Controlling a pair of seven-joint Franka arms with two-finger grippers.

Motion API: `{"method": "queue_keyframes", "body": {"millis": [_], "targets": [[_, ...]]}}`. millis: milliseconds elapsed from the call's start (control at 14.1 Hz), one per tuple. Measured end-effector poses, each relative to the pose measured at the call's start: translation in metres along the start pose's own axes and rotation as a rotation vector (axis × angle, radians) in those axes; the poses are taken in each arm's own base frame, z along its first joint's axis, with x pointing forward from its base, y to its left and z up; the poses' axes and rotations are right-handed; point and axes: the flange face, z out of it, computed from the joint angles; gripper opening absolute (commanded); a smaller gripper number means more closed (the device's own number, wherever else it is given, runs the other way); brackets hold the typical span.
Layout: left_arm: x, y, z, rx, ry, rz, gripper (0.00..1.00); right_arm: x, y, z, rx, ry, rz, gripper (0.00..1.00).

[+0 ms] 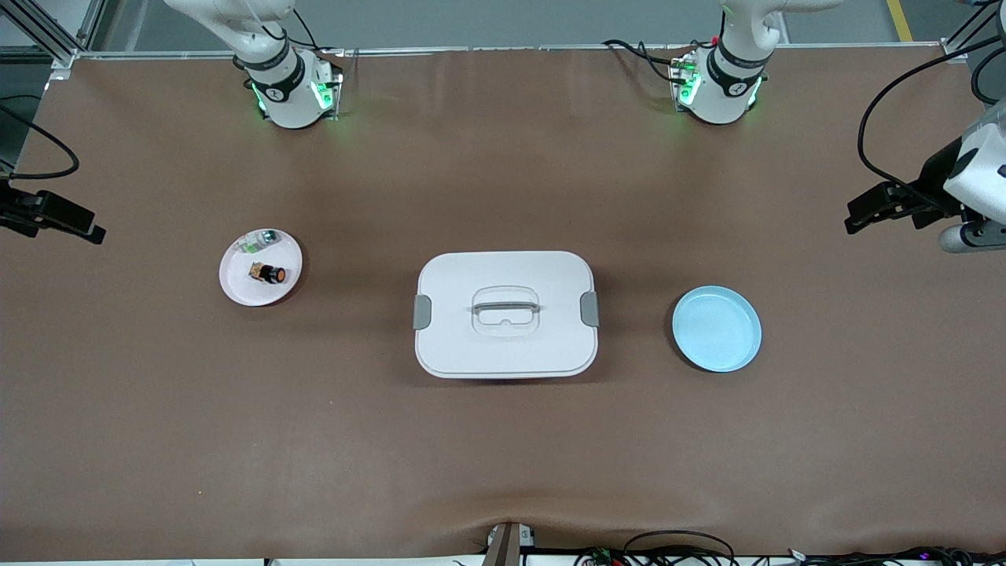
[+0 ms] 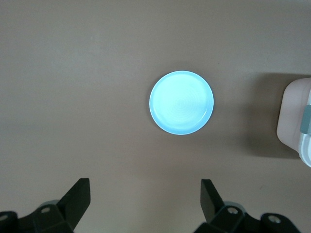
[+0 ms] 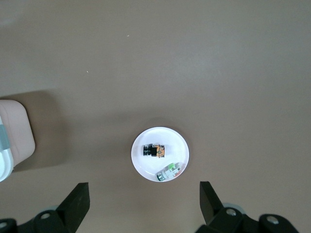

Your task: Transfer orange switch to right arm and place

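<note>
Nearest the front camera we see a white lidded container (image 1: 505, 314) at the middle of the brown table (image 1: 503, 456), its lid bearing a central handle and a gray latch at each end; a corner of it shows at the edge of both wrist views. Toward the left arm's end of the table, slightly farther from the camera than the container's near edge, lies a light blue plate (image 1: 716, 328), which appears bare in the left wrist view (image 2: 181, 102). Toward the right arm's end sits a small white plate (image 1: 260, 267), and on it we find the orange switch (image 1: 268, 273), lying on its side with its black body and orange band plain in the right wrist view (image 3: 154, 151). Just beside the switch, on the same plate and farther from the camera, rests a small white-and-green part (image 1: 260, 239). The left gripper (image 2: 145, 206) hangs high over the table near the blue plate, its fingers spread wide and grasping nothing. The right gripper (image 3: 144, 206) hangs high over the table near the white plate, likewise released, with nothing between its fingers. Farthest off, the two arm bases stand along the table's edge, the right arm (image 1: 275, 71) and the left arm (image 1: 727, 71).
</note>
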Motion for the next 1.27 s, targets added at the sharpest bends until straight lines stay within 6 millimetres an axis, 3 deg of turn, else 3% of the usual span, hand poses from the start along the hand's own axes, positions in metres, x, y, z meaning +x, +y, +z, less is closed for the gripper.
{"method": "queue_keyframes", "body": {"millis": [212, 566, 1274], "targets": [[0.0, 0.0, 0.0, 0.0, 0.0, 0.0, 1.0, -0.001, 0.013, 0.0, 0.017, -0.011, 0.023, 1.0], [0.0, 0.0, 0.0, 0.0, 0.0, -0.001, 1.0, -0.003, -0.01, -0.001, 0.017, -0.012, -0.017, 1.0], [0.0, 0.0, 0.0, 0.0, 0.0, -0.001, 1.0, -0.002, -0.006, -0.002, -0.006, -0.008, -0.013, 1.0]]}}
